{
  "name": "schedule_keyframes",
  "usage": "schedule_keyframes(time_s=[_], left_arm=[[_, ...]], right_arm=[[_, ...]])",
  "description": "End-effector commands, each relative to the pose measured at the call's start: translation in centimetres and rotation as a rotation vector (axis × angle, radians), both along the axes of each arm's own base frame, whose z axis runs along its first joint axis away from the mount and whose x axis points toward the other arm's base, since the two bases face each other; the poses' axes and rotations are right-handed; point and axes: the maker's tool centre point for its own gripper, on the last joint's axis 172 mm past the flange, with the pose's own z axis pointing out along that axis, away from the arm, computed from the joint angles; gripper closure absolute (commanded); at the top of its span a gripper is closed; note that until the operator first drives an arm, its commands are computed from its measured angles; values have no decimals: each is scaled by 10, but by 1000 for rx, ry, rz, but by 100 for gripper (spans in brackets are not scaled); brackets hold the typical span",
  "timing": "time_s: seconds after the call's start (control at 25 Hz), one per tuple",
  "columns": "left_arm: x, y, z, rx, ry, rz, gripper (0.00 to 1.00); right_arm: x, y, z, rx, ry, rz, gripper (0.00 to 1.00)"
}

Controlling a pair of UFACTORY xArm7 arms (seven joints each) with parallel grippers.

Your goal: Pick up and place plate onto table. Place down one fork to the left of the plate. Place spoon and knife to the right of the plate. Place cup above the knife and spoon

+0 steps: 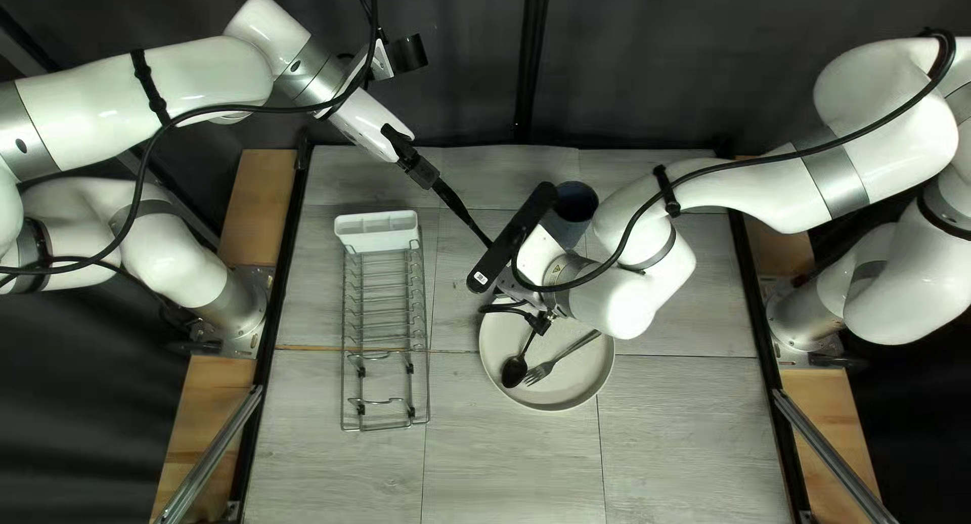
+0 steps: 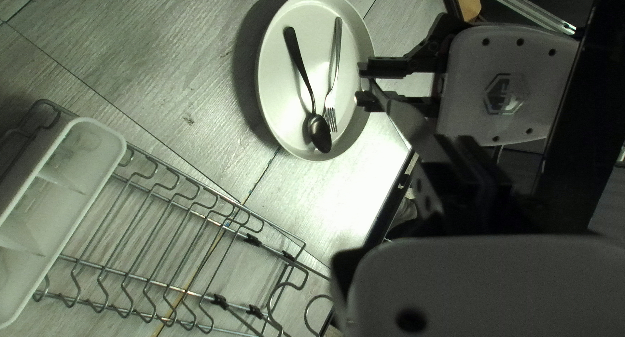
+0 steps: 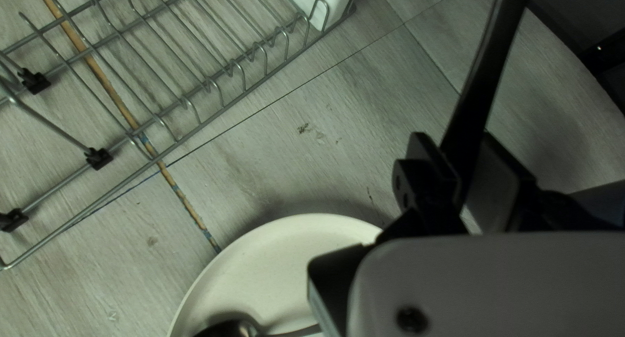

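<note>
A dark curtain [image 1: 647, 38] hangs beyond the far edge of a pale wood-patterned table [image 1: 506, 463], where two white robot arms, the left arm [image 1: 111, 89] and the right arm [image 1: 728, 195], meet above the middle. A wire dish rack [image 1: 428, 367] with a white holder [image 1: 376, 241] at its far end lies to the left of the plate [image 1: 597, 367], a pale round dish resting on the tabletop just nearer the table's front than the right gripper [image 1: 539, 253]. A dark blue cup [image 1: 575, 200] stands just beyond that gripper, partly hidden by the arm. The left gripper [image 1: 437, 185] is open around a dark knife [image 1: 463, 215], which slants down through the air to the right gripper; whether that one is open or closed on it cannot be told. In the plate, below and beside the right gripper, lie a dark spoon [image 1: 514, 370] and a silvery fork [image 1: 566, 357], side by side, both on the plate's surface.
</note>
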Motion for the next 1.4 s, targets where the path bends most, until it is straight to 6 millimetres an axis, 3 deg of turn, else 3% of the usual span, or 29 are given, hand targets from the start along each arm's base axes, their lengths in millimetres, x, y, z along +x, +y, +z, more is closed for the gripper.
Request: schedule_keyframes(time_s=[0.04,0.24,0.48,0.8,1.28,1.4], left_arm=[[0,0,0,0,0,0,0],[0,0,0,0,0,0,0],[0,0,0,0,0,0,0],[0,0,0,0,0,0,0],[0,0,0,0,0,0,0],[0,0,0,0,0,0,0]], right_arm=[[-8,-3,-6,-18,16,8,100],[-48,4,-4,-21,80,40,100],[-126,12,-17,-3,238,72,100],[-213,28,-1,173,494,82,100],[-216,31,-1,182,507,92,100],[-227,29,-4,202,505,62,100]])
